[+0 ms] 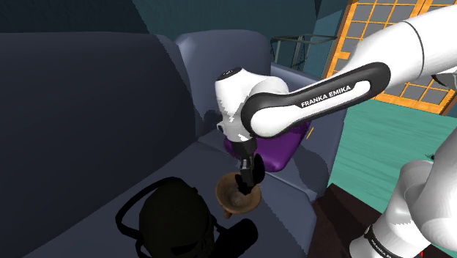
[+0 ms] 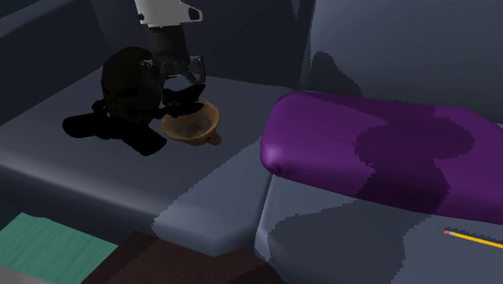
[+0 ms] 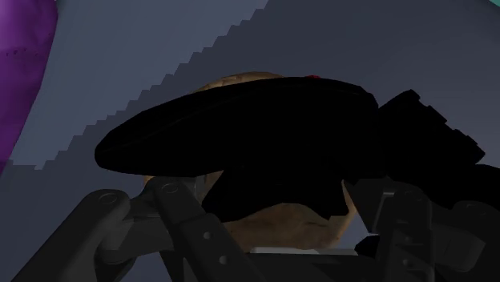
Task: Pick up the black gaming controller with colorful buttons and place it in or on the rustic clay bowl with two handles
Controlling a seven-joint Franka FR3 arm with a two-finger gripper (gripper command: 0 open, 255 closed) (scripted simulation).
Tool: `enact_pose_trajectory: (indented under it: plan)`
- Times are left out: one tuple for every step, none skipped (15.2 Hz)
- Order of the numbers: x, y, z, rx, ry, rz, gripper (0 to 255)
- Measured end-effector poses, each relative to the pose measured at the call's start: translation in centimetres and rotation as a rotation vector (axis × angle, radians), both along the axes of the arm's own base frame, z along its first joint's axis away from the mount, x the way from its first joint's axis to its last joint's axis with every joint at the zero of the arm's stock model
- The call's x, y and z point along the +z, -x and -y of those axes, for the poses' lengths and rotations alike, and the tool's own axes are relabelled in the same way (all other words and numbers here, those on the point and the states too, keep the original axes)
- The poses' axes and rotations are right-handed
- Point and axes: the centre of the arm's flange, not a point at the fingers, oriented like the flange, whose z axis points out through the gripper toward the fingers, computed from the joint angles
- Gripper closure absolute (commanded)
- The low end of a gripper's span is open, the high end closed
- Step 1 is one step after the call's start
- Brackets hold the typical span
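Here's the bowl [image 2: 196, 128], brown and shallow, sitting on the sofa [image 2: 97, 173] seat with one stubby handle poking out to the right in the second exterior view. And right over it hangs the controller [image 3: 240, 144], clasped in the gripper [image 1: 247, 176], whose jaws are wide apart. From the wrist, the controller stretches crosswise in front of the fingers, with the bowl's brown wall showing above and below it. Whether it touches the rim, I can't tell; in the second exterior view its dark shape overlaps the bowl's far edge.

What does the controller look like? Almost pure black, a long rounded slab with a thicker part below, and just one speck of red [image 3: 314, 78] peeking over its top edge. No other button colours can be made out.

Beside the bowl, on the second exterior view's left, sits a bulky black lump [image 2: 129, 93], too dark to identify. On that view's right, a purple cushion [image 2: 379, 153] lies on the next seat, well apart from the bowl, and a yellow pencil [image 2: 475, 238] rests near the frame's lower right corner.

Writing now: the arm's dark link reads "FRANKA EMIKA" [image 1: 326, 96] in white capitals, clear in the shoulder view. A second label lower on the arm is too small to read.
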Motion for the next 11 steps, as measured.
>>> enact_pose_trajectory:
  plan:
    - [0.5,0.0,0.0,0.0,0.0,0.0,255]
    - [0.9,0.0,-0.1,0.0,0.0,0.0,255]
    - [1.5,0.0,0.0,0.0,0.0,0.0,255]
    - [2.1,0.0,0.0,0.0,0.0,0.0,255]
    - [2.4,0.0,0.0,0.0,0.0,0.0,255]
    - [2.7,-0.4,-0.3,0.0,0.0,0.0,255]
    - [3.0,-1.3,-1.0,0.0,0.0,0.0,255]
    - [3.0,-1.6,-1.2,0.0,0.0,0.0,255]
    - [2.8,-1.8,-1.3,0.0,0.0,0.0,255]
    - [2.3,-1.9,-1.5,0.0,0.0,0.0,255]
    - [1.9,-2.1,-1.4,0.0,0.0,-0.001,255]
